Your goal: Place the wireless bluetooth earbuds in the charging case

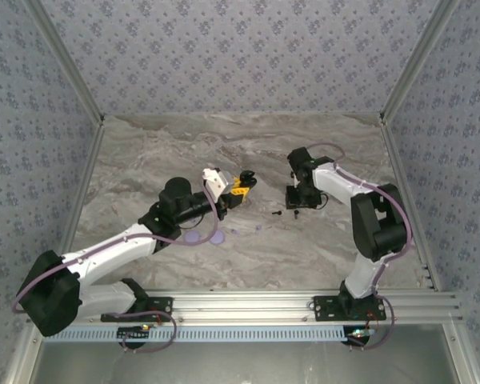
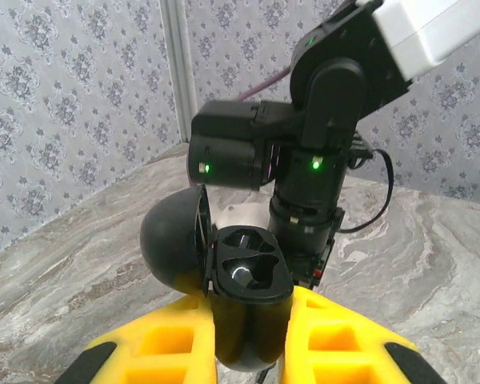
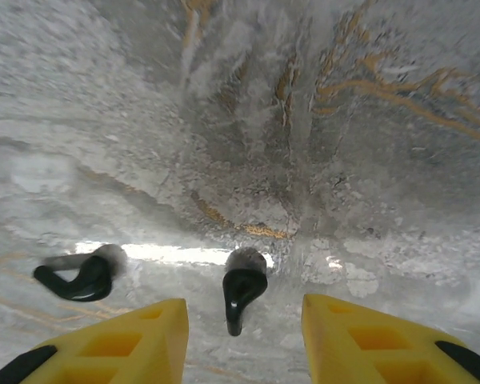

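left hand [image 2: 252,332] pinches the open charging case [image 2: 249,272], sockets empty, near the right hand [image 3: 244,340]. right hand spread over 1 black earbud [image 3: 242,290] lying on the counter [image 3: 344,120], 2nd earbud [image 3: 76,280] just beside; 0 inserted.

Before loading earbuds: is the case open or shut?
Open: the case, clamped in the left pincer, has its lid swung back, both wells showing empty.

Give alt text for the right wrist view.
A black earbud lies on the marble table between the open yellow fingers of the right tool. A second black earbud lies at the picture's left, outside the fingers.
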Motion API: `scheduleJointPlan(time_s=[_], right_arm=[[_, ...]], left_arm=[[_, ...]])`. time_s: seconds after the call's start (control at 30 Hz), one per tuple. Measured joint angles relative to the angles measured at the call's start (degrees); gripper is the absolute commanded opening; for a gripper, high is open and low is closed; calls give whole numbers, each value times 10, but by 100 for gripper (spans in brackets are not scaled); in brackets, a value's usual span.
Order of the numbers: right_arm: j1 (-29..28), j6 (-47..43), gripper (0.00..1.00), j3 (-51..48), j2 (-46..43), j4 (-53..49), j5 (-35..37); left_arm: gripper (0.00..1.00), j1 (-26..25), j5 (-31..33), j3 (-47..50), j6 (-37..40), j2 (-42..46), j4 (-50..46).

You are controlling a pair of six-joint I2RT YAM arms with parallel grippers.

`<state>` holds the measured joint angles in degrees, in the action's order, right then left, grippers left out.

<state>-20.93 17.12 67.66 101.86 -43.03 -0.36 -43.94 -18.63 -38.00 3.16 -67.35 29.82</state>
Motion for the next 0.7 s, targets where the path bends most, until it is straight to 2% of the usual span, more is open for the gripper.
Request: scheduleJointPlan(time_s=[0.2, 0.7], right_arm=[[0, 0, 41, 5, 34, -3, 2], [-1, -2, 25, 21, 56, -10, 10]], left_arm=[[0, 0, 0, 0, 0, 4, -1], [0, 0, 3, 0, 2, 4, -10]])
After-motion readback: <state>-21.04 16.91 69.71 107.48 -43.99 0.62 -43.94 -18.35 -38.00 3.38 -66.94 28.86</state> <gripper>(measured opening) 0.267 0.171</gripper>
